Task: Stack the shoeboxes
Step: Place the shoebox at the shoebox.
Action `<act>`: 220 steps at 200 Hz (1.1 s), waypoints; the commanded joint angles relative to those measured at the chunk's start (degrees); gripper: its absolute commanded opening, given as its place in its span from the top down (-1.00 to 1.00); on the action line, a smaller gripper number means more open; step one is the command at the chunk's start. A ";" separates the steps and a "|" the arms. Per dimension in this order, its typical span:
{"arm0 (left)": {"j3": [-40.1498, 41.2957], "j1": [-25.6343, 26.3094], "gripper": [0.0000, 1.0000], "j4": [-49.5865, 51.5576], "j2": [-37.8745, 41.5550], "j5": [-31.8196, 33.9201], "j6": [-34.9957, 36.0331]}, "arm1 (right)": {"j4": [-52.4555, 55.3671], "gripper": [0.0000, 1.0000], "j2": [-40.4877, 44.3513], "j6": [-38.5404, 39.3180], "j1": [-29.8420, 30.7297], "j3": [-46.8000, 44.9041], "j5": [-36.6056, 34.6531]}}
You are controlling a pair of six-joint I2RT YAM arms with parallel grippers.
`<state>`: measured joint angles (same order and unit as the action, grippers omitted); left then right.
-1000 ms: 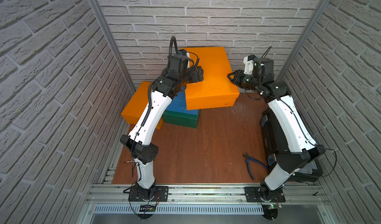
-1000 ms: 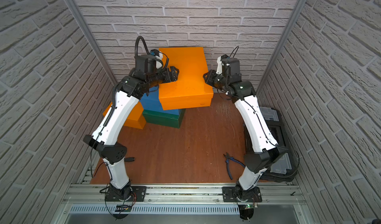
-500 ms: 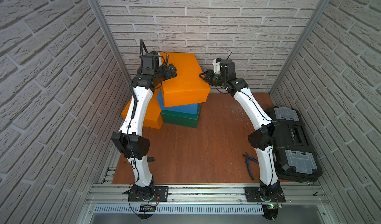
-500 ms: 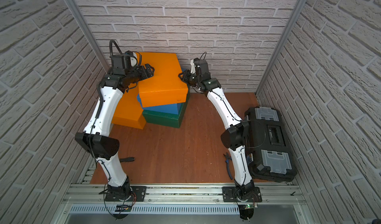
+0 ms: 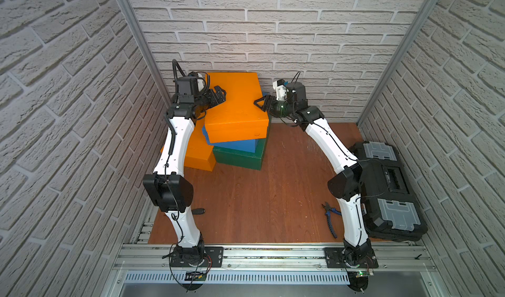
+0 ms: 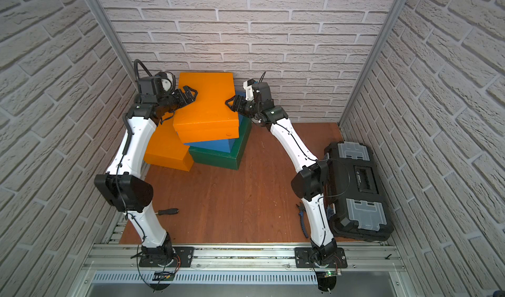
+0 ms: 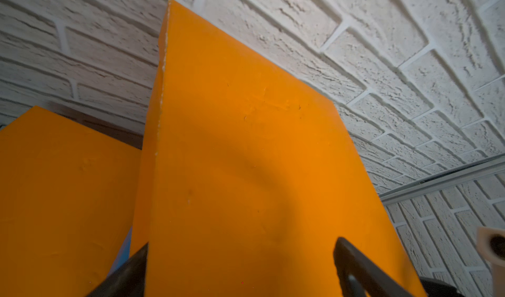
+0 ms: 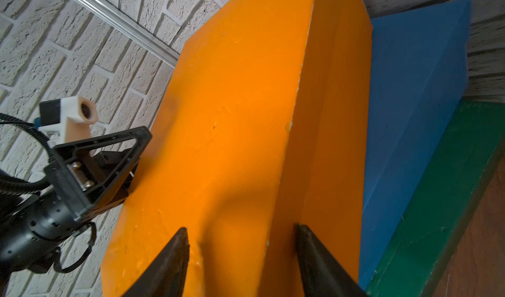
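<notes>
Left gripper (image 5: 221, 95) and right gripper (image 5: 258, 105) stand slack-jawed astride the top orange shoebox (image 5: 235, 104), skewed atop the blue shoebox (image 5: 235, 145) by the far wall, where a snagging finger might drag it off.

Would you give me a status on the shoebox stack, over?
Left gripper, right gripper: jaws open, straddling edges of the top orange shoebox. It sits skewed on blue shoebox, over green shoebox. Second orange shoebox beside stack, unstacked. Tool case clear.

Upper shoebox (image 5: 232, 104) orange, low shoebox (image 5: 198, 153) orange too, blue shoebox (image 5: 237, 145), green shoebox (image 5: 237, 159) (walls (image 5: 273, 36) white brick pattern).
</notes>
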<state>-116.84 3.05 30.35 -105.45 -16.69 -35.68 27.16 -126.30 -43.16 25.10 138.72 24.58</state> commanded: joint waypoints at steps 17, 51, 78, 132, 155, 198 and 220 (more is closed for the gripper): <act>2.74 -0.96 -0.96 -3.55 3.89 -7.24 -2.41 | -3.86 -0.33 8.36 1.71 3.93 -5.73 8.69; -2.56 -3.64 -0.96 0.38 4.48 -6.52 -1.05 | -6.00 -0.37 14.97 2.18 2.05 -12.00 8.30; -3.86 -5.37 -0.96 1.55 7.41 -5.65 -0.45 | -7.34 -0.39 19.38 2.26 0.16 -17.01 7.28; -0.18 -5.75 -0.96 2.51 12.16 -4.14 -0.69 | -5.85 -0.26 23.24 3.74 -0.48 -21.98 5.99; 5.22 -5.86 -0.96 2.79 16.68 -4.07 -0.35 | -2.99 -0.12 23.34 5.54 0.39 -22.87 6.27; 13.18 -8.86 -0.96 2.65 19.85 -3.59 -1.64 | 3.26 0.14 22.74 11.11 3.33 -24.95 2.37; 16.31 -12.70 -0.95 0.03 18.68 -6.76 -5.67 | 1.85 0.35 24.05 11.66 3.77 -29.29 1.81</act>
<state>-103.61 -5.76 33.65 -85.73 -20.86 -37.82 28.38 -104.01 -34.24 28.14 113.23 28.16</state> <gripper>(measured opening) 0.979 0.368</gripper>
